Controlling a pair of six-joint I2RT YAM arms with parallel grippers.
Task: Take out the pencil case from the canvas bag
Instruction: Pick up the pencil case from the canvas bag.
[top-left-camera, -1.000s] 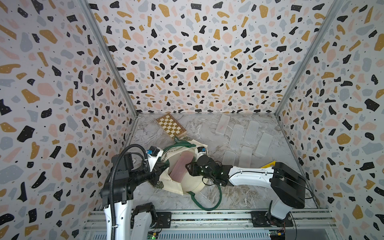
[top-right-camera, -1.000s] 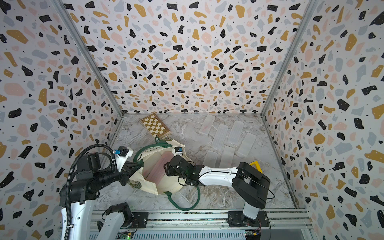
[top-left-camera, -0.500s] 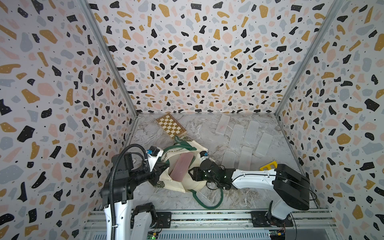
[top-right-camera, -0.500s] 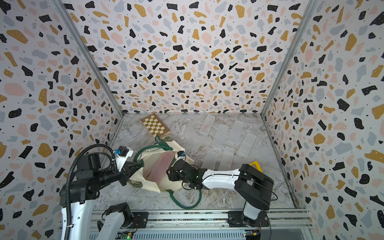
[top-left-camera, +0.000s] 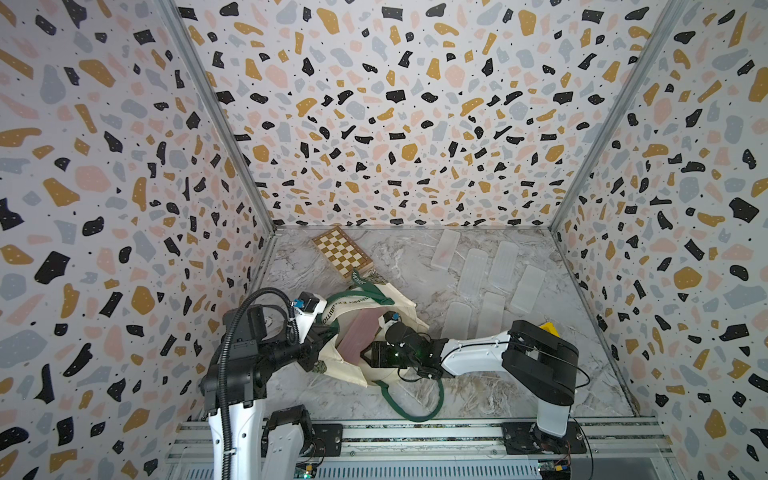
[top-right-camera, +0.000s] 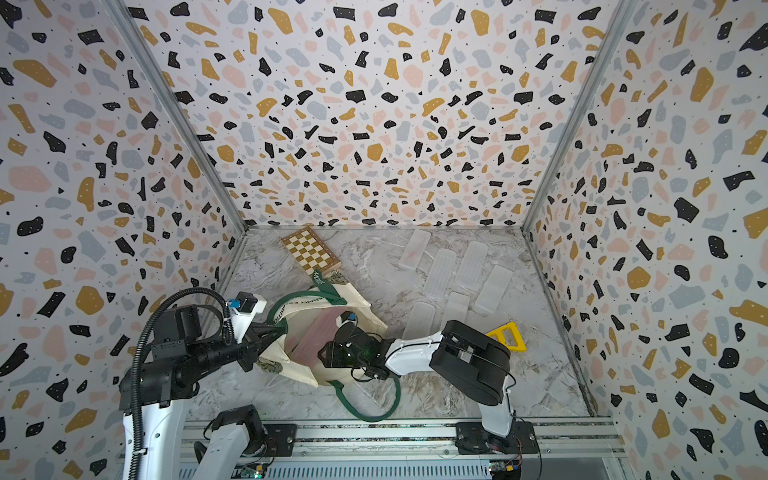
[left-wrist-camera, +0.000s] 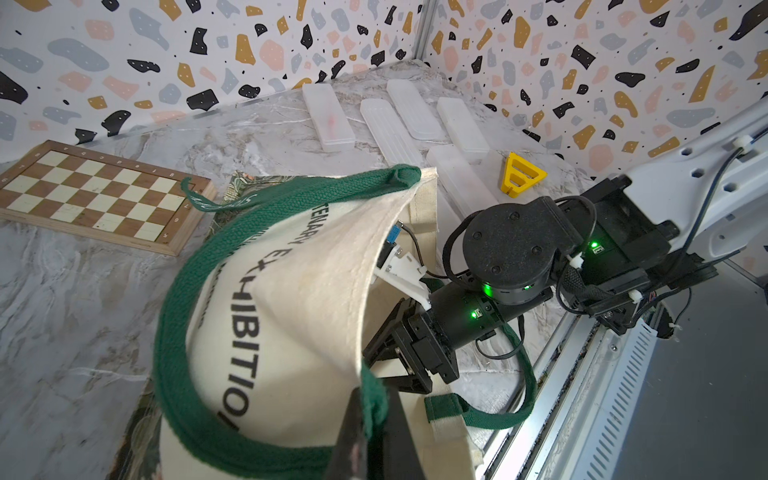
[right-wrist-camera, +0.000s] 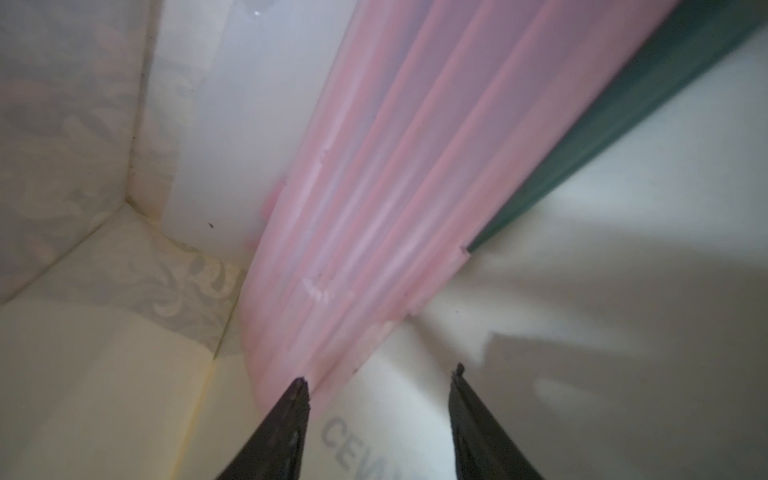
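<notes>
Nearest the rail, at 6 o'clock, a loop of green strap (top-left-camera: 411, 417) lies on the marble worktop (top-left-camera: 498, 395). Just beyond, approx 7 o'clock, the canvas bag (top-left-camera: 345, 371) lies on its side w/ its mouth facing 3 o'clock. The left pincer (left-wrist-camera: 374, 409), in from 9 o'clock, is clamped tight on the bag's upper rim & strap, holding the mouth up. In the bag is a pink ribbed pencil case (right-wrist-camera: 374, 187), lying slanted. The right pincer (right-wrist-camera: 380, 378), in from 3 o'clock, is inside the mouth w/ jaws apart and nothing gripped. One tip is at the case's near end; can't tell if it touches.

Farther back:
- 3 o'clock: a yellow triangular piece (top-left-camera: 548, 328).
- 1 o'clock: six frosted oblong cases (top-left-camera: 473, 270), contents unclear.
- 11 o'clock: a wooden chessboard (top-left-camera: 341, 252), a strap end over its near corner.
</notes>
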